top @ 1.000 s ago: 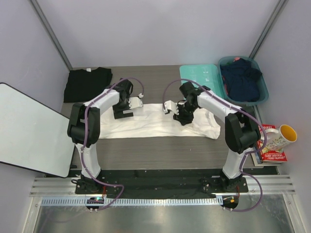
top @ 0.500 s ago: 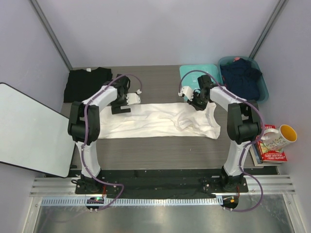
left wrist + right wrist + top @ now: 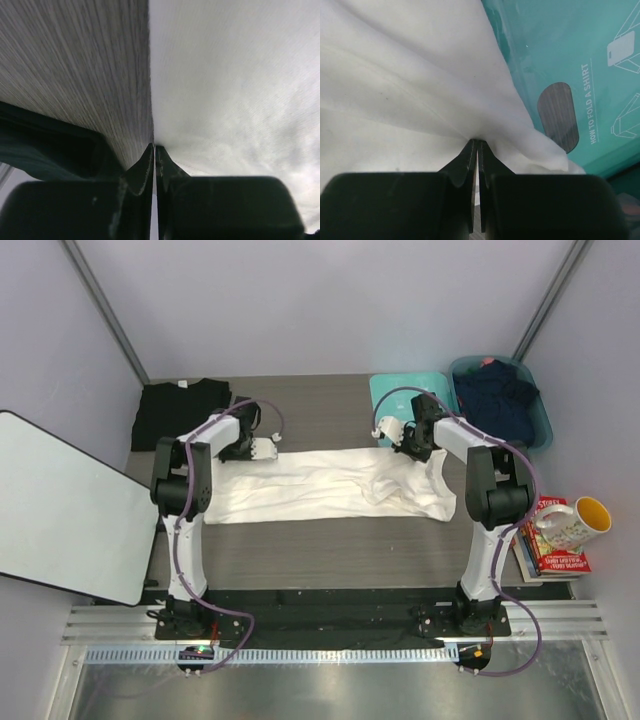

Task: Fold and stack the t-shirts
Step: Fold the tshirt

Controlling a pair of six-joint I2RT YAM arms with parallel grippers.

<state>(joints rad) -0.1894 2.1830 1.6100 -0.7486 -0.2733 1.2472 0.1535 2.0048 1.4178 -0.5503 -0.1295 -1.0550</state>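
Pinching the white t-shirt (image 3: pixel 320 485) are left tool (image 3: pixel 154 148) and right tool (image 3: pixel 477 143); teal bin (image 3: pixel 547 430) holds dark clothes (image 3: pixel 497 400).

A table (image 3: pixel 320 540) with a grey-brown wood-grain top stands in a booth of plain, pale lilac-grey walls (image 3: pixel 330 300). Two slim metal posts, one on the left (image 3: pixel 107 310) and one on the right (image 3: pixel 545 300), slant up along the back corners. A white panel with rounded corners (image 3: pixel 60 510) lies tilted beside the table's left edge. At the near edge runs an aluminium rail (image 3: pixel 330 618), and below it a brushed metal sheet (image 3: pixel 330 690), perhaps the floor. The light is soft and even.
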